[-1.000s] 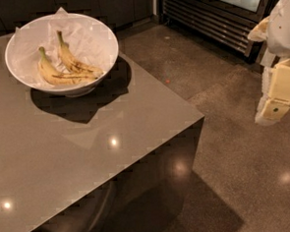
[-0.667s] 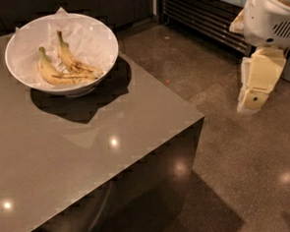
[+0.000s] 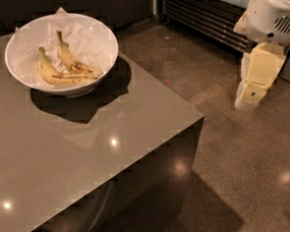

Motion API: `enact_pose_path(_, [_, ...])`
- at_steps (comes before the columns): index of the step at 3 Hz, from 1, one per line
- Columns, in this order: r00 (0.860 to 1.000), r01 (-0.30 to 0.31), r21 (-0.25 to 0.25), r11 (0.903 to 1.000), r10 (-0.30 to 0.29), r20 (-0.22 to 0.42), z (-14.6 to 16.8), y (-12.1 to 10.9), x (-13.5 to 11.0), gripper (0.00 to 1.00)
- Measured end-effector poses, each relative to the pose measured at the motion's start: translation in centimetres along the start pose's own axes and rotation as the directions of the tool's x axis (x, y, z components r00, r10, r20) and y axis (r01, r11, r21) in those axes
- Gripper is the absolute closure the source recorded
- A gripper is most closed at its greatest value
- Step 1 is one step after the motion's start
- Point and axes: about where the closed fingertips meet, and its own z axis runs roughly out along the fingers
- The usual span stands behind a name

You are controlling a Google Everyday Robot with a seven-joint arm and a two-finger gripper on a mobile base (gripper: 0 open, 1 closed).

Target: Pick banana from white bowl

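The banana point(image 3: 77, 64) lies in the white bowl point(image 3: 112, 50), touching a plumper banana point(image 3: 51, 77). The bowl sits on the tabletop point(image 3: 88, 156). The claw point(image 3: 248, 93) hangs well apart, above the floor; it is spread wide.

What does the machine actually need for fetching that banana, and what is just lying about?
Needed:
slimmer, flecked banana, the rear one
white bowl holding it
gripper, far right, above the floor

Just lying about:
plumper banana beside it
crumpled paper lining the bowl
grey table underneath
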Motion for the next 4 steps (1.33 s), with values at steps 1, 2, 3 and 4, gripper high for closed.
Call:
enact_pose_path(1, [0.995,-0.086,-0.06,0.9945,0.089,0.037,0.7,-2.8,-1.5,0.0])
enact_pose_path(2, [0.993,-0.065,-0.044,0.9969,0.069,0.093,-0.4,-6.6,-5.3,0.0])
enact_pose_path(3, [0.988,-0.062,0.01,0.998,0.06,0.141,-1.8,-8.0,-6.7,0.0])
enact_pose_path(4, [0.986,-0.057,-0.005,0.9984,0.057,0.154,-0.6,-8.9,-8.9,0.0])
